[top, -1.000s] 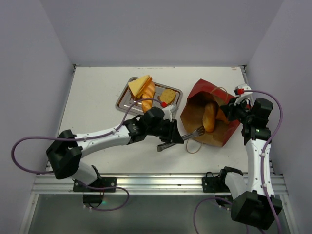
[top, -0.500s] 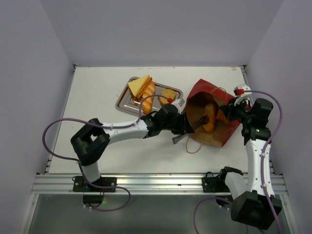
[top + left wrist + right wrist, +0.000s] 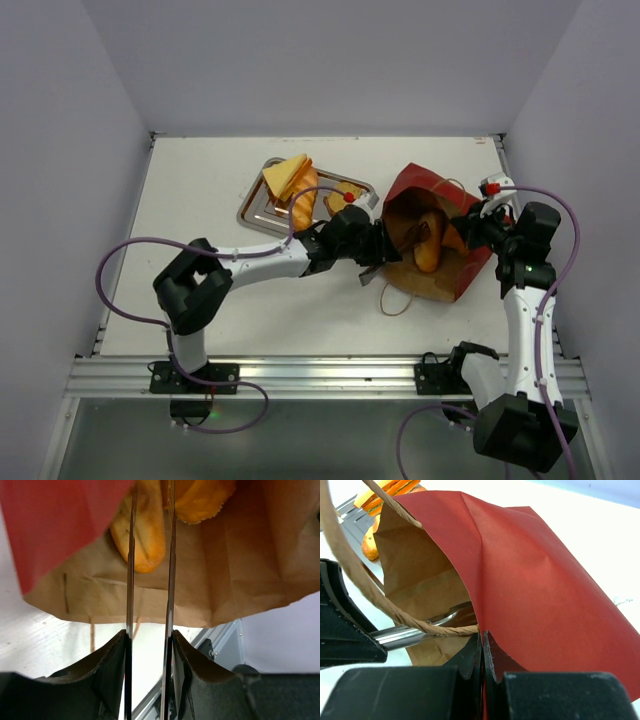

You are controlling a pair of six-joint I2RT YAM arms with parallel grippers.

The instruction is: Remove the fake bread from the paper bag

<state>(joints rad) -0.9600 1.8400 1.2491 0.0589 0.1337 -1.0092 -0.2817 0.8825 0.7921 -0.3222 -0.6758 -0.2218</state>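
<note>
The dark-red paper bag lies on its side, its tan mouth facing left. A golden baguette-like loaf lies inside it. My left gripper is shut on metal tongs whose two blades reach into the bag's mouth. In the left wrist view my gripper points the blades either side of the loaf, with another bread beside it. My right gripper is shut on the bag's red upper edge and holds the mouth open; in its wrist view the gripper pinches the paper beside the twine handle.
A steel tray stands left of the bag with toast slices and a loaf on it. A second twine handle lies on the table in front of the bag. The table's right edge is close behind my right arm.
My left arm has pushed right, carrying the tongs from outside the bag's mouth into it, up to the loaf. My right gripper has kept its hold on the bag.
</note>
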